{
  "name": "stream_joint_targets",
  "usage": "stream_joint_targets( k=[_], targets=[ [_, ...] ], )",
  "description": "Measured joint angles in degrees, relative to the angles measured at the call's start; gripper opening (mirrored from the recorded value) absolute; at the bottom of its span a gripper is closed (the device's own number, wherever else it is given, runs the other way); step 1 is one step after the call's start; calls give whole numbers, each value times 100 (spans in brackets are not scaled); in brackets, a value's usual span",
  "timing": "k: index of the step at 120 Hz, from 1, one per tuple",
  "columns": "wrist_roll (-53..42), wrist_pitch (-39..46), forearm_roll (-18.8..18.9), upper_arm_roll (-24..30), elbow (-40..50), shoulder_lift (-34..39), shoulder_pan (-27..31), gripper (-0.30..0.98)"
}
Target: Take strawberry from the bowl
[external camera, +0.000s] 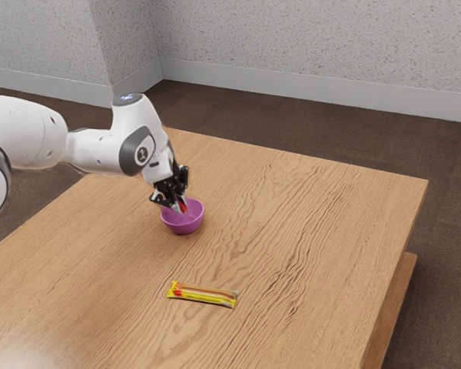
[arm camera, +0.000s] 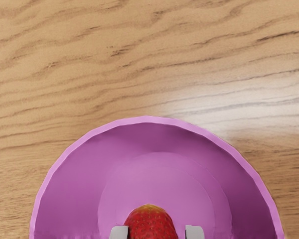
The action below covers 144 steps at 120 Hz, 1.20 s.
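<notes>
Fingers (arm camera: 194, 232) parted wider than strawberry (arm camera: 152, 224), gap one side; should be centred, closed gently, then raised straight past rim of bowl (arm camera: 147, 119).

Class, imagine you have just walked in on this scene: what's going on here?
A robot arm is reaching down to a purple bowl on a wooden table. Its end effector is open around a strawberry in the bowl, with a gap showing beside one finger, so the fruit isn't gripped. A yellow packaged snack lies apart on the table.
</notes>
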State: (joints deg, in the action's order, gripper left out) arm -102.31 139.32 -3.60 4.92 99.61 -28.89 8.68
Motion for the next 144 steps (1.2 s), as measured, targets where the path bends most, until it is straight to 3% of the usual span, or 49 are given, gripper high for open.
stream_joint_targets(
  k=[25, 40, 68, 106, 132, 144],
  targets=[
    [165, -138, 10, -1, 1021, 1744, -206, 4],
    [284, -333, -58, 0, 1041, 2073, -777, 5],
    [479, -515, -335, 240, 830, 1809, -1430, 6],
    [651, -551, -396, 390, -52, 378, -1843, 5],
    [740, -565, -396, 387, -92, 235, -1833, 44],
    [901, -724, -372, 329, 175, 834, -1743, 53]
  ],
)
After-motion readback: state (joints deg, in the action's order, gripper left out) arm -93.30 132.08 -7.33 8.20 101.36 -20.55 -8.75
